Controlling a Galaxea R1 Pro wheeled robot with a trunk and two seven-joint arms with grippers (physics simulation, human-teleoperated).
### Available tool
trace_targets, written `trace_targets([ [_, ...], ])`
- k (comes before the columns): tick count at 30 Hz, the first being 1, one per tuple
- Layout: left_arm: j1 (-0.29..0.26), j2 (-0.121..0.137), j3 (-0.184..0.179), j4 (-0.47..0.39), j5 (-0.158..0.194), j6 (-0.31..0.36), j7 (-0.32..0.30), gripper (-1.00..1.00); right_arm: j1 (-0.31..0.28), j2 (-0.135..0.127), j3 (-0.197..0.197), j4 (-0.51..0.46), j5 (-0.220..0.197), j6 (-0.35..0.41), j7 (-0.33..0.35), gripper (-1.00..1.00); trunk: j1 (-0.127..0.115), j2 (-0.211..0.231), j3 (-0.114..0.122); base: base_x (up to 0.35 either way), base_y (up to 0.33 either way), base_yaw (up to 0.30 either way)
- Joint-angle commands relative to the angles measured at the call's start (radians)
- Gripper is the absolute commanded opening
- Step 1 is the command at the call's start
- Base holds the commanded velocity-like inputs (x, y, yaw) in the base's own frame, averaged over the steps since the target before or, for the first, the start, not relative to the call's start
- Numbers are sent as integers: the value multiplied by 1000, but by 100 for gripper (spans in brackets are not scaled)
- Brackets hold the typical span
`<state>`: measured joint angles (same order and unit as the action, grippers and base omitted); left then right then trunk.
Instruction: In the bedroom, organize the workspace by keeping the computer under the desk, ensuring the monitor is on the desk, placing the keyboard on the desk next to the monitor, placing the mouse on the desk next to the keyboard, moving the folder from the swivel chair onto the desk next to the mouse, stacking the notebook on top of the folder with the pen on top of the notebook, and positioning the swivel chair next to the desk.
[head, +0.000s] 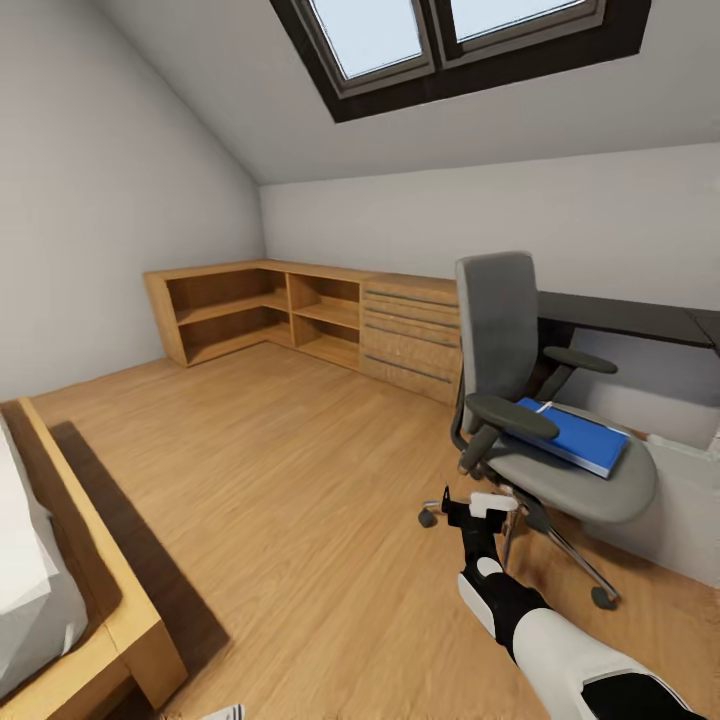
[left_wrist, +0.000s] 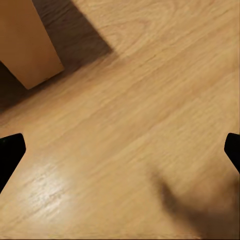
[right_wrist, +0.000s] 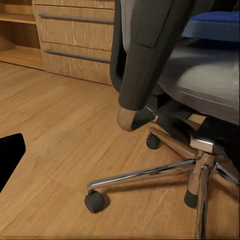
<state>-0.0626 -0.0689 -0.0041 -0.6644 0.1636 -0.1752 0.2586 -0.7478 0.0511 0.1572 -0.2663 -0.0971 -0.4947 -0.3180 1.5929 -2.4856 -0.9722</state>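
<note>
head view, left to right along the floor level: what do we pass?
Bed → wooden shelving → drawer unit → swivel chair → folder on its seat → desk.

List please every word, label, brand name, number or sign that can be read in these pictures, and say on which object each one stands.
There are none. The blue folder, the swivel chair, the wooden drawer unit and the desk carry no readable writing. A small white object at the head view's bottom edge has dark marks, too small to read.
</note>
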Motion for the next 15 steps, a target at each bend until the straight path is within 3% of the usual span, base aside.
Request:
trace_targets([
  [1,0,0,-1,0,8,-4,1,100,-1,0,9,1,-10,-4,-4,100,-1,0,0,-143,0,-103],
  [15,0,0,-2,5,8,-6,1,100,-1,0,9,3,-10,-4,-4,100,-1,0,14,-37,0,-170],
])
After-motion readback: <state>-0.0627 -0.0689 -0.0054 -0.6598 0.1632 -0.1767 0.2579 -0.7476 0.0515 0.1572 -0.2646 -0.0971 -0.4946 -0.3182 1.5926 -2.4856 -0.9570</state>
